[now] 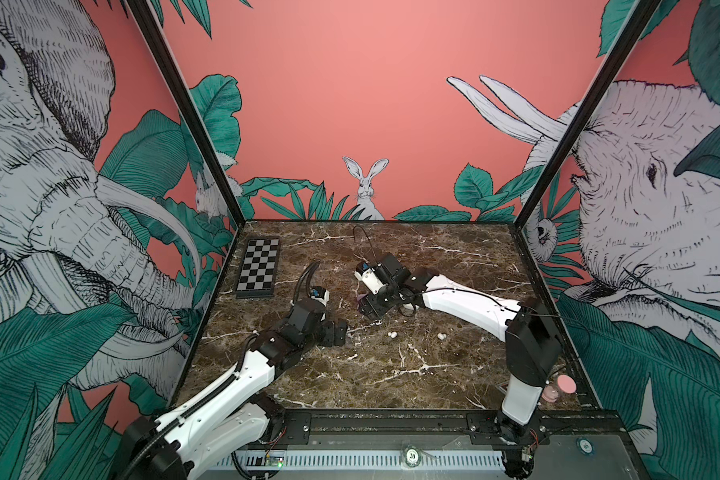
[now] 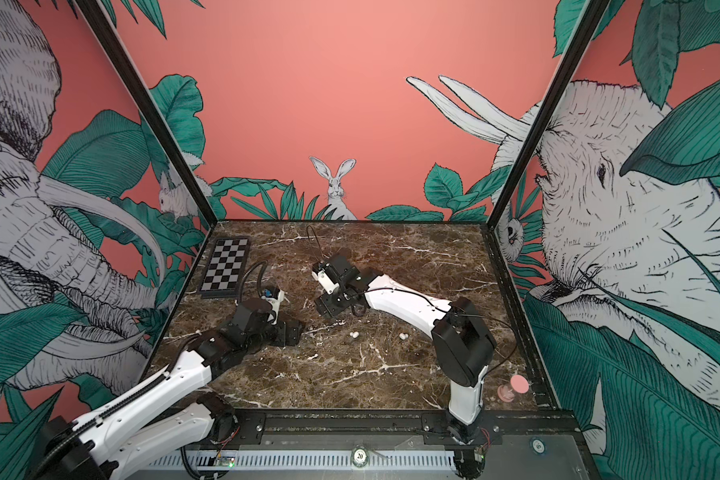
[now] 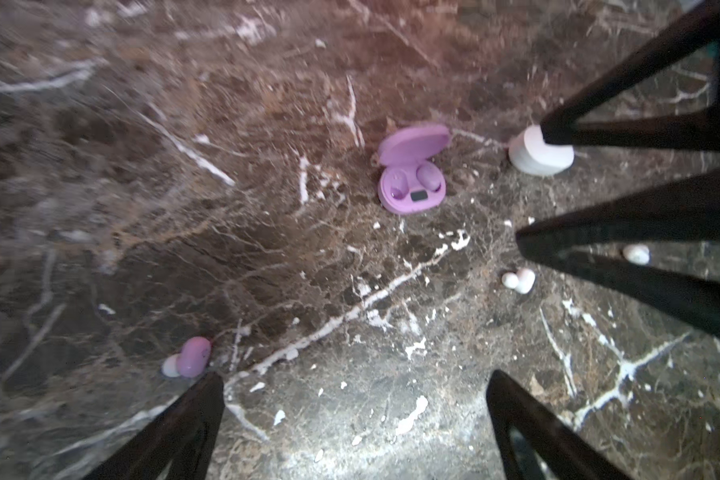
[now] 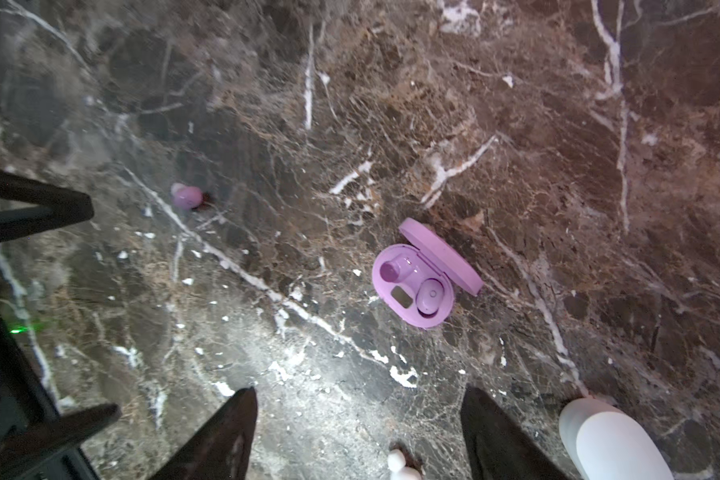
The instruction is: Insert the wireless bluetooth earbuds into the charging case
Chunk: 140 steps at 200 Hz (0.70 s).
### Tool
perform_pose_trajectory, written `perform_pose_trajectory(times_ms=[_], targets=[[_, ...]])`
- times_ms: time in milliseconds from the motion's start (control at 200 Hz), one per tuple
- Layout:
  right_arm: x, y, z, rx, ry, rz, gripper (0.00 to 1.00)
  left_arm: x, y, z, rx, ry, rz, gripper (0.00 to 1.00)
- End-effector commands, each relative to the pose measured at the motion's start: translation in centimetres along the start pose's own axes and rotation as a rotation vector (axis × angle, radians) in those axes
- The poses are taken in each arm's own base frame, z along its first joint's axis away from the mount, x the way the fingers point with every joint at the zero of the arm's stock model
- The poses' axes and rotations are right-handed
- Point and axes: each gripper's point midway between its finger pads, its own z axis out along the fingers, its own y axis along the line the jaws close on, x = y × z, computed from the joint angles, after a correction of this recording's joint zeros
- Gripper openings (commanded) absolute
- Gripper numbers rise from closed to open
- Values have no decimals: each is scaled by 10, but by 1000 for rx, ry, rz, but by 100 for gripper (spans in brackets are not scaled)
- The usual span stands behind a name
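Nearest me, low in the middle of both top views, a white earbud point(image 1: 392, 334) and, to its right, a second white bud point(image 1: 442, 336) lie loose on the table point(image 1: 391, 382), apart from each other. Just left of them sits the left gripper point(image 1: 334, 332), its fingers point(image 3: 184, 432) spread wide and holding nothing; a lilac earbud point(image 3: 192, 357) lies just beside one tip, outside the gap. A little farther back, at mid-frame, the right gripper point(image 1: 371, 308) hangs near the lilac charging case point(image 4: 425, 274), fingers point(image 4: 225, 440) likewise wide apart and empty. The case stands with its lid up: one well holds a seated lilac bud point(image 4: 429, 297), the other looks vacant (the wrist views are soft, so I won't swear to it). Near it lies the white case point(image 4: 612, 440), which looks shut. I judge the lilac pair half done. Next I'd shift the left fingers until the loose lilac earbud sits between them, close gently, and set it in the free well; the white buds need their case opened first. Farthest, at the table's upper left, a checkerboard point(image 1: 257, 266).
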Motion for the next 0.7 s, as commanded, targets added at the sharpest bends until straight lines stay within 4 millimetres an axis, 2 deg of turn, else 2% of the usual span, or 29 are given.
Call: perform_pose_trajectory(times_ms=[0,55,165,260,410,555,695], targets=[[-9,15,2,-95,-48,210,85,-26,30,-25,-168,-114,-81,99],[-11,20,4,-112,-51,272,90,-32,41,-35,-226,-148,-109,99],[-13,30,9,-91,-69,388,92,-43,59,-56,-311,-213,-142,99],[-15,53,20,-84,-79,439,92,-56,68,-74,-339,-268,-158,99],[-10,75,44,-57,-32,524,82,-69,83,-99,-389,-283,-136,99],[4,82,72,7,54,566,73,-78,98,-122,-472,-278,-70,99],[3,93,86,24,73,555,67,-82,113,-145,-569,-341,-23,99]])
